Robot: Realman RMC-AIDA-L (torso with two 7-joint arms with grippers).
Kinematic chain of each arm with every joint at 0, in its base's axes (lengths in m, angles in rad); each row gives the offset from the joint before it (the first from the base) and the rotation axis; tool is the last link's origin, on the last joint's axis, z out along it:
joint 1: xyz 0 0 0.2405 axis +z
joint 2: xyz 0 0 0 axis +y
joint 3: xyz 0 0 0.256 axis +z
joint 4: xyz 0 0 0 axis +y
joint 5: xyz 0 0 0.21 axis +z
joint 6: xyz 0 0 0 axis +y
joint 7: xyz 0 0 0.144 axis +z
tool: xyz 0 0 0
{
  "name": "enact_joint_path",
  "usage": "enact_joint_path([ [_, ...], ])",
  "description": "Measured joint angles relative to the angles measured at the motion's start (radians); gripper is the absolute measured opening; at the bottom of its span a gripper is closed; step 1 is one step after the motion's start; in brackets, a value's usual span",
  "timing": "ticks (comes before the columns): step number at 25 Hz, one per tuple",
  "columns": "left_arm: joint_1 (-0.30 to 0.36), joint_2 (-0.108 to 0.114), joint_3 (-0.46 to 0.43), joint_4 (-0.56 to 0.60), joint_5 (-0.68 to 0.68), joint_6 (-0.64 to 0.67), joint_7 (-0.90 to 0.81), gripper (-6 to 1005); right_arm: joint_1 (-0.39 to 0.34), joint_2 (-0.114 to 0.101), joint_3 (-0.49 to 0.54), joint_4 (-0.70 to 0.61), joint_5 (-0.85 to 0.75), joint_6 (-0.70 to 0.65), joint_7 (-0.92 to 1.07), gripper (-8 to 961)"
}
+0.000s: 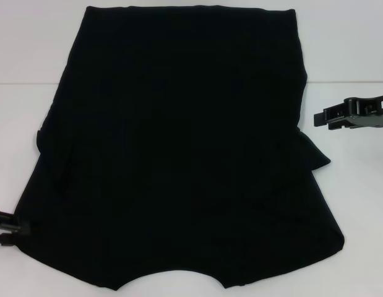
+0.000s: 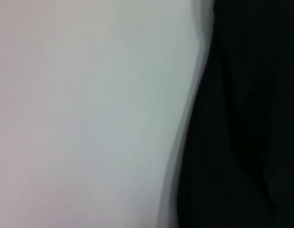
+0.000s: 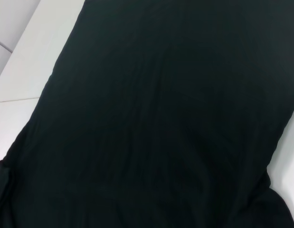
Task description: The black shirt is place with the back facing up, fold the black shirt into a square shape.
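Your large black cloth shirt (image 1: 179, 154) lies flat on the white bench (image 1: 358, 55), sleeves tucked in for squaring. The left gripper (image 1: 4, 228) sits at its eight-o'clock corner, the right gripper (image 1: 324, 119) clear at three o'clock (I cannot tell either's jaws).

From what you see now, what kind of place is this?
Probably a lab test bench: a plain white table holding only a black shirt, with the left gripper and right gripper at its sides.

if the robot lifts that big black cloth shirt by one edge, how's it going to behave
The black cloth shirt will probably droop and drape rather than hold shape: it lies flat with soft bunched folds at both sleeves. Likely light. Lifted by one edge, it would probably drag across the white table instead of sliding as one piece.
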State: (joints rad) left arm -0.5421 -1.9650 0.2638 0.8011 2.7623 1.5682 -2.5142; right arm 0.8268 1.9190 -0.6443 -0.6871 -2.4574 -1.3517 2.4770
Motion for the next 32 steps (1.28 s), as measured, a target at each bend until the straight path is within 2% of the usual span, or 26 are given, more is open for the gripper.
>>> enact_joint_path([
  [14, -0.053, -0.003, 0.000, -0.041, -0.002, -0.032, 0.001, 381, -0.007, 0.000, 0.000, 0.000, 0.000, -0.004, -0.004, 471],
  [22, -0.059, -0.012, 0.036, -0.031, -0.012, -0.033, -0.001, 367, -0.013, -0.004, 0.000, -0.001, 0.000, -0.016, -0.004, 476],
  [28, -0.065, -0.008, 0.039, -0.030, -0.013, -0.022, 0.005, 249, -0.019, -0.015, 0.000, -0.003, -0.001, -0.056, -0.005, 480],
  [32, -0.070, -0.004, 0.040, -0.030, -0.023, 0.016, 0.049, 171, -0.032, -0.030, -0.008, -0.009, -0.007, -0.108, -0.009, 482],
])
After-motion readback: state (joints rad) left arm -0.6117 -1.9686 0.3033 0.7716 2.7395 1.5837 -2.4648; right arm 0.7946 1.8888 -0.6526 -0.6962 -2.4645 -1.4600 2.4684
